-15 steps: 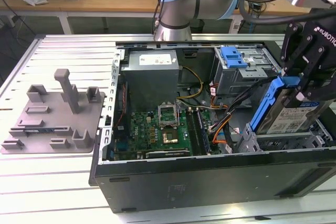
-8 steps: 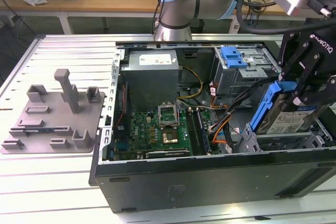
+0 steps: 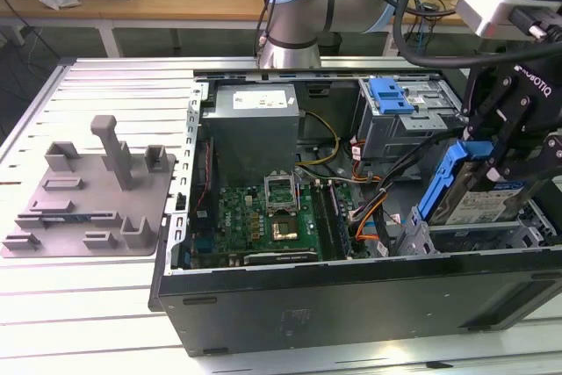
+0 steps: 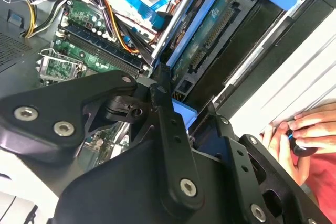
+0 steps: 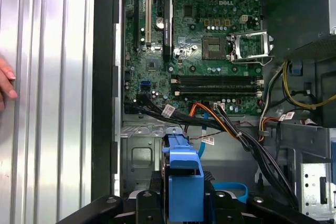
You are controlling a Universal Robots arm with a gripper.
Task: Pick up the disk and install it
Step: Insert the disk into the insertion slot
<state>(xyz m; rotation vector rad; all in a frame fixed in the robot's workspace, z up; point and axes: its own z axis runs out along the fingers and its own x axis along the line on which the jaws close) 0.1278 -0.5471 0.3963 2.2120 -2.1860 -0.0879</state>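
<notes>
In the exterior view the disk (image 3: pixel 479 195), a silver drive in a blue carrier frame, hangs tilted over the metal drive bay (image 3: pixel 474 239) at the right end of the open computer case. My gripper (image 3: pixel 489 162) is shut on its upper end. In the first wrist view the carrier's blue end (image 5: pixel 184 179) stands between my black fingers (image 5: pixel 144 200), above the bay floor. The second wrist view shows the disk's circuit-board underside (image 4: pixel 210 40) running away from my gripper (image 4: pixel 185 115), close beside the bay wall.
Orange, black and blue cables (image 3: pixel 369 208) cross the case beside the bay. The motherboard (image 3: pixel 272 217), power supply (image 3: pixel 253 120) and a drive cage with a blue bracket (image 3: pixel 391 94) fill the case. A grey fixture plate (image 3: pixel 88 191) lies at the exterior view's left. A person's hand (image 4: pixel 299 129) rests outside the case.
</notes>
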